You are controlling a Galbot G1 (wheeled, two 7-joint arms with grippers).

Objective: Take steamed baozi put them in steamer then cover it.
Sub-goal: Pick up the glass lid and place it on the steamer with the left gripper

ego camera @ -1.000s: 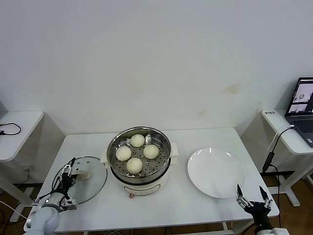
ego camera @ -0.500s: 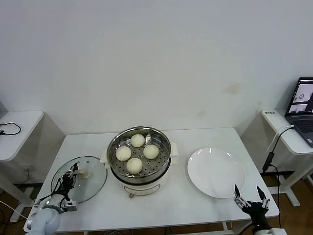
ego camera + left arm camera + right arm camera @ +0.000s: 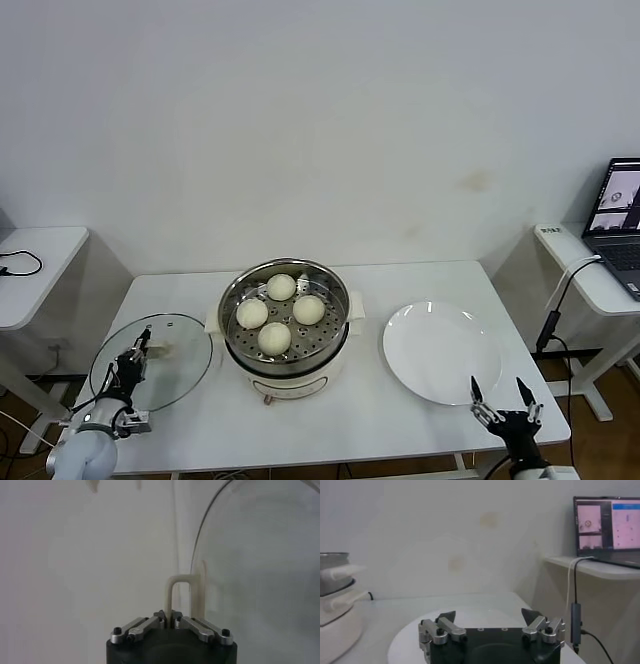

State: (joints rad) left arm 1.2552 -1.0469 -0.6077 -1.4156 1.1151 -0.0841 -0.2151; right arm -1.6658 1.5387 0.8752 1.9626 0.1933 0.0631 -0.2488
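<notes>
Several cream-white steamed baozi (image 3: pixel 281 287) lie in the steel steamer (image 3: pixel 340 300) at the table's middle; its side also shows in the right wrist view as the steamer (image 3: pixel 332 570). The glass lid (image 3: pixel 175 365) is left of it, tilted up off the table. My left gripper (image 3: pixel 135 362) is shut on the lid's cream handle (image 3: pixel 172 592), with the jaws (image 3: pixel 167 615) pinching one leg of the loop and the glass lid (image 3: pixel 260 555) beyond. My right gripper (image 3: pixel 497 392) hangs open at the table's front right, near the white plate (image 3: pixel 442 350), with nothing between its jaws (image 3: pixel 489 614).
The plate (image 3: pixel 407 637) is bare and lies right of the cooker base (image 3: pixel 290 385). A laptop (image 3: pixel 620 215) stands on a side table at far right, with a cable (image 3: pixel 575 615) hanging down. Another side table (image 3: pixel 35 260) is at far left.
My left gripper closed on the lid's handle, and the lid tipped up and shifted left. My right gripper drifted slightly left, still open.
</notes>
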